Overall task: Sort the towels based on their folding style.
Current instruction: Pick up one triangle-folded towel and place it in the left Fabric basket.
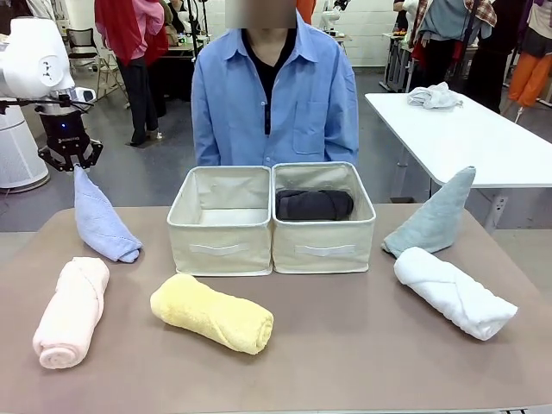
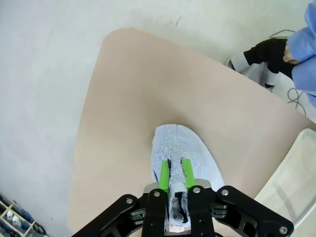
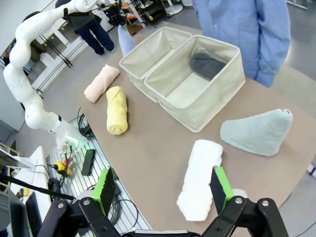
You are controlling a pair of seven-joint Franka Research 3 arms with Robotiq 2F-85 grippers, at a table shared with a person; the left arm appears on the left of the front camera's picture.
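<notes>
The left gripper [image 1: 72, 164] is squeezing its green pads [image 2: 164, 175] nearly shut on the pointed tip of the blue cone [image 1: 99, 220]. The cone is hanging down from the gripper toward 5 o'clock, and its wide end is sitting on the table [image 1: 345, 362]. The pink roll [image 1: 72, 310] is lying at 6 o'clock from the cone, close to the near edge. The yellow roll [image 1: 211, 313] is lying at 6 o'clock from the left bin [image 1: 220, 248]. The dark roll [image 1: 314, 204] is lying inside the right bin [image 1: 323, 250], and the two bins are touching side by side. The right gripper [image 3: 163, 186] is standing wide open and is holding nothing. In its own view the white roll [image 3: 200, 185] is lying on the table between its fingers, nearer the one at 3 o'clock. The grey cone [image 3: 256, 132] is lying at 1 o'clock from that roll. A person [image 1: 274, 95] is standing at 12 o'clock behind the bins.
</notes>
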